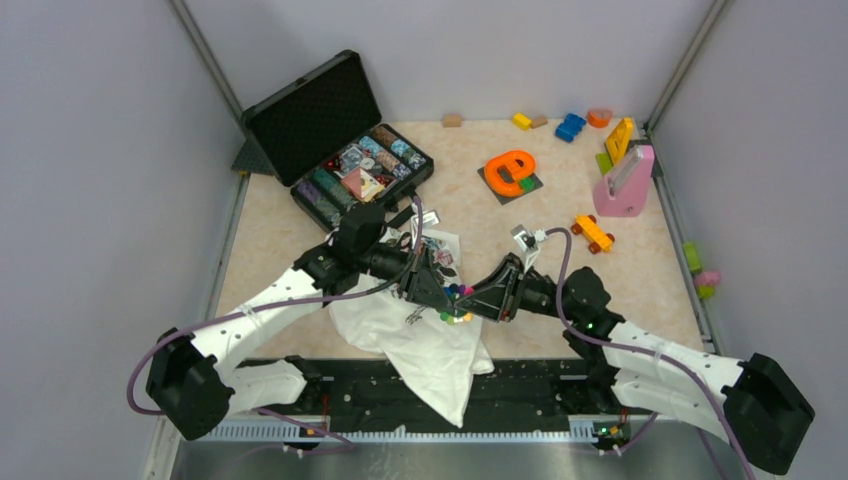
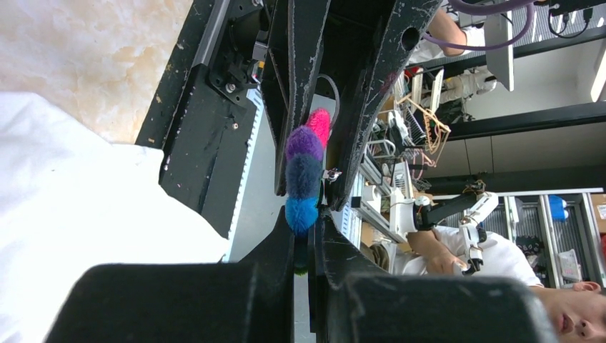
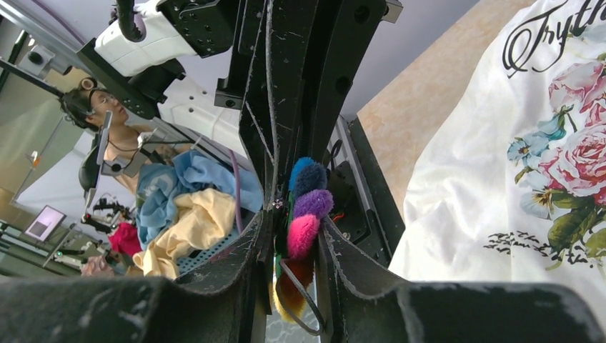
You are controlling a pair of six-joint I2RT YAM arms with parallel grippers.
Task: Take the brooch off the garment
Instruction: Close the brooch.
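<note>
Brooch (image 3: 311,204), multicolour fuzzy petals, I see L tool (image 2: 306,227) & R tool (image 3: 294,230) both clenched on it, near garment (image 1: 430,352) on tabletop (image 1: 470,222).

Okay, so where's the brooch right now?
In the top view the brooch is near the table's middle, pinched between the left gripper and the right gripper where their tips meet, over the garment.
</note>
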